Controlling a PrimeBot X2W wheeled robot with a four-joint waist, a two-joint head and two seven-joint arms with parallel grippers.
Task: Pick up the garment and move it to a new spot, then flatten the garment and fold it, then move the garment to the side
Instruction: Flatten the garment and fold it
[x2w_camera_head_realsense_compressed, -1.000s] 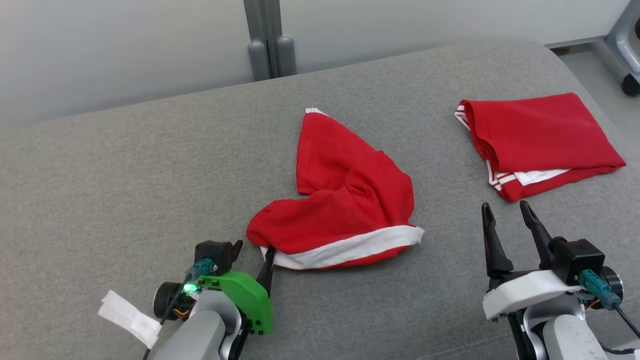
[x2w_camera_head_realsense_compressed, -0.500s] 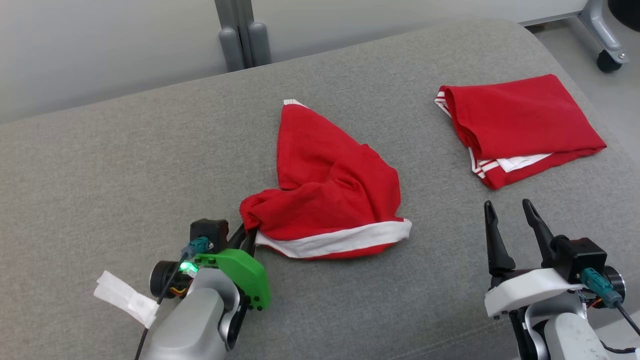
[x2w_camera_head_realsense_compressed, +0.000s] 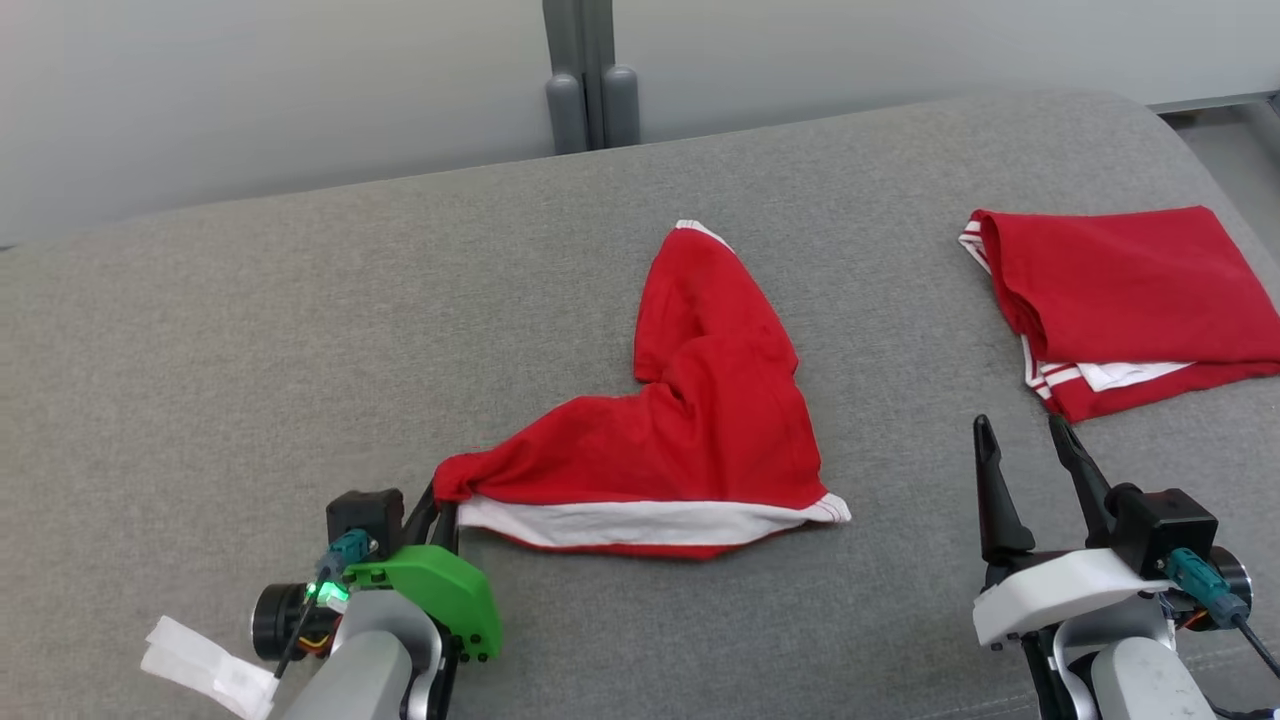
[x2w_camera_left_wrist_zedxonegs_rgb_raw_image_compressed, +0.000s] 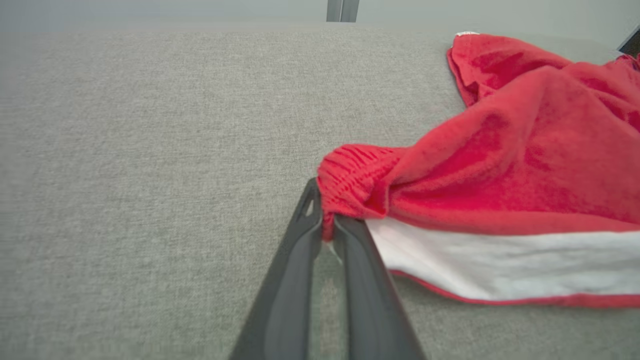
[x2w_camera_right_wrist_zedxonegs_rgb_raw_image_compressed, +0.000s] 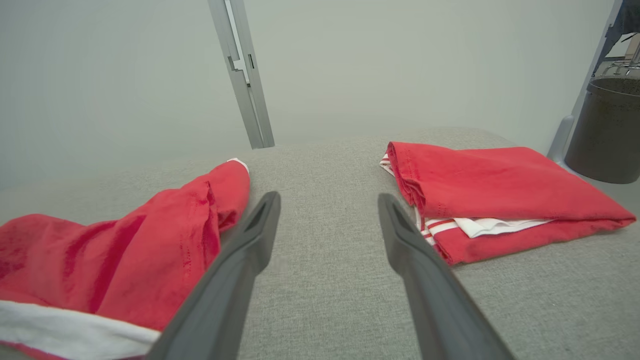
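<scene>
A crumpled red garment (x2w_camera_head_realsense_compressed: 700, 430) with a white waistband lies in the middle of the grey cushion (x2w_camera_head_realsense_compressed: 250, 350). My left gripper (x2w_camera_head_realsense_compressed: 440, 510) is shut on the garment's near-left corner. In the left wrist view the two dark fingers pinch that bunched red corner (x2w_camera_left_wrist_zedxonegs_rgb_raw_image_compressed: 350, 185) at the left gripper's tips (x2w_camera_left_wrist_zedxonegs_rgb_raw_image_compressed: 326, 227), with the white band trailing to the right. My right gripper (x2w_camera_head_realsense_compressed: 1022, 440) stands open near the front right, apart from the garment. In the right wrist view the right gripper (x2w_camera_right_wrist_zedxonegs_rgb_raw_image_compressed: 327, 205) has nothing between its fingers, and the garment (x2w_camera_right_wrist_zedxonegs_rgb_raw_image_compressed: 125, 255) lies to their left.
A second red garment (x2w_camera_head_realsense_compressed: 1120, 300), folded, lies at the back right of the cushion, also seen folded (x2w_camera_right_wrist_zedxonegs_rgb_raw_image_compressed: 490, 195) in the right wrist view. A grey post (x2w_camera_head_realsense_compressed: 590, 70) stands behind the cushion against the pale wall. A dark bin (x2w_camera_right_wrist_zedxonegs_rgb_raw_image_compressed: 607, 130) stands beyond the cushion's right end.
My left gripper closed on the garment's near-left corner and drew it leftward and toward me, stretching the waistband out. The head camera shifted. The right gripper stayed open.
</scene>
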